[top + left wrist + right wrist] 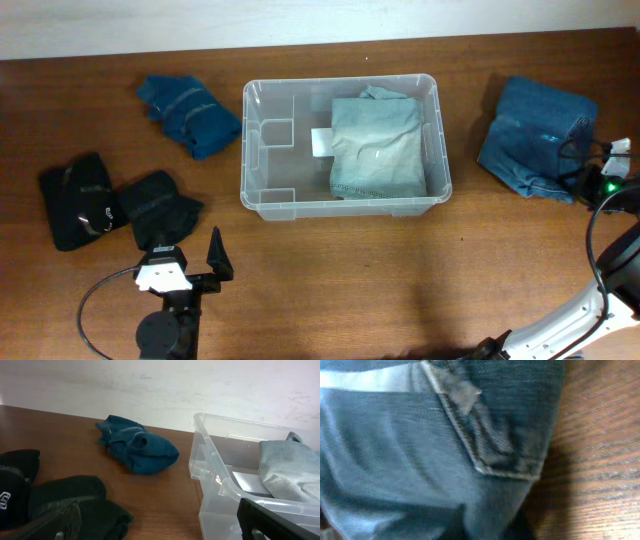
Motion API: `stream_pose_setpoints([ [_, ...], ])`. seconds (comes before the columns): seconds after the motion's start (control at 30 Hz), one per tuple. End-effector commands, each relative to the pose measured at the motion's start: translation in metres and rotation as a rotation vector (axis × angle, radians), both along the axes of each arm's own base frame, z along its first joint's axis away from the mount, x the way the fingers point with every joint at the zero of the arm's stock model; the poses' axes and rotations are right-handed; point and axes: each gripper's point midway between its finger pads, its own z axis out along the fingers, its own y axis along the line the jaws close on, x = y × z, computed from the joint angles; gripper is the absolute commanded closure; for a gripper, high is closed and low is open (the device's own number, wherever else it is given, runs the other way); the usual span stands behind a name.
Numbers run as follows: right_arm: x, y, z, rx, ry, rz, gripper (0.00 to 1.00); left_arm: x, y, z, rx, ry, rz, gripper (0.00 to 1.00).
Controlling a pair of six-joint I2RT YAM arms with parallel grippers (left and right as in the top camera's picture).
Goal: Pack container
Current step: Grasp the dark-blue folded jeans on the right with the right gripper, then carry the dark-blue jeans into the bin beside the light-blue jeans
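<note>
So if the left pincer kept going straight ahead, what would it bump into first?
Probably the black cloth, lying just ahead on its left side. The left pincer is open, and farther on lies the teal cloth; depth is hard to judge.

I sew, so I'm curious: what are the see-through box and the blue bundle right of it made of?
The container looks like clear, glossy moulded plastic: its walls are see-through and the rim glints. The blue bundle looks like denim, probably jeans: the right wrist view shows a twill weave, stitched seams and what may be a pocket corner.
</note>
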Motion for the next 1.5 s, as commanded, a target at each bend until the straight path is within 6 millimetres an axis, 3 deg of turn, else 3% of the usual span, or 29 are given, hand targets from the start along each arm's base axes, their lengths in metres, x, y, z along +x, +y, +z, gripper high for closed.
stream_pose_setpoints([
  [0.0, 0.003, 0.020, -0.014, 0.096, 0.009, 0.007, 0.96, 0.000, -0.001, -0.002, 0.015, 0.001, -0.007, 0.01],
  [0.13, 0.013, 0.018, 0.006, 0.088, -0.009, 0.020, 0.96, 0.000, -0.001, -0.002, 0.015, 0.001, -0.007, 0.01],
  [0.23, 0.022, 0.018, 0.033, 0.078, -0.008, 0.037, 0.96, 0.000, -0.001, -0.002, 0.015, 0.001, -0.007, 0.00],
  [0.4, 0.049, 0.027, 0.104, 0.048, -0.036, 0.094, 0.96, 0.000, -0.001, -0.002, 0.015, 0.001, -0.007, 0.01],
  [0.57, 0.073, 0.055, 0.180, -0.051, -0.054, 0.179, 0.96, 0.000, -0.001, -0.002, 0.015, 0.001, -0.007, 0.00],
  [0.77, 0.091, 0.117, 0.275, -0.177, -0.139, 0.267, 0.96, 0.000, -0.001, -0.002, 0.015, 0.001, -0.007, 0.00],
  [0.9, 0.086, 0.169, 0.329, -0.216, -0.233, 0.345, 0.96, 0.000, -0.001, -0.002, 0.015, 0.001, -0.007, 0.01],
  [1.0, 0.076, 0.207, 0.357, -0.245, -0.294, 0.421, 0.96, 0.000, -0.001, -0.002, 0.015, 0.002, -0.007, 0.01],
  [1.17, 0.059, 0.271, 0.391, -0.275, -0.403, 0.555, 0.96, 0.000, -0.001, -0.002, 0.015, 0.001, -0.007, 0.01],
  [1.3, 0.047, 0.313, 0.401, -0.247, -0.432, 0.632, 0.96, 0.000, -0.001, -0.002, 0.015, 0.001, -0.007, 0.01],
  [1.47, 0.038, 0.358, 0.400, -0.218, -0.439, 0.734, 0.96, 0.000, -0.001, -0.002, 0.015, 0.001, -0.007, 0.01],
])
